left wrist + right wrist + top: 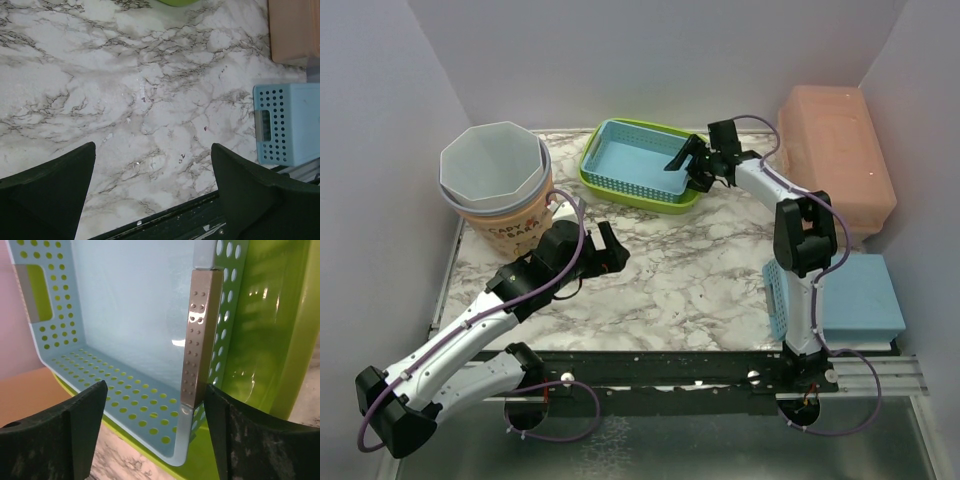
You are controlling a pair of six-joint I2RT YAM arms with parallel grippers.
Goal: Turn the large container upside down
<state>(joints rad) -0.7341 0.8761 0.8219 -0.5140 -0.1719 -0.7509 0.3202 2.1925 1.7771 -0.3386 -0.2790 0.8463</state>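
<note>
While the right gripper [689,169], released, is straddling the blue basket [635,160] corner, it is risking lifting only that, not the green basket [592,176]; left gripper [613,250] idling released.

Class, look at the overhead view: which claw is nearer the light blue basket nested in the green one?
Right. The right claw sits at the blue basket's right end; the left claw hangs over the marble table, well short of it.
</note>
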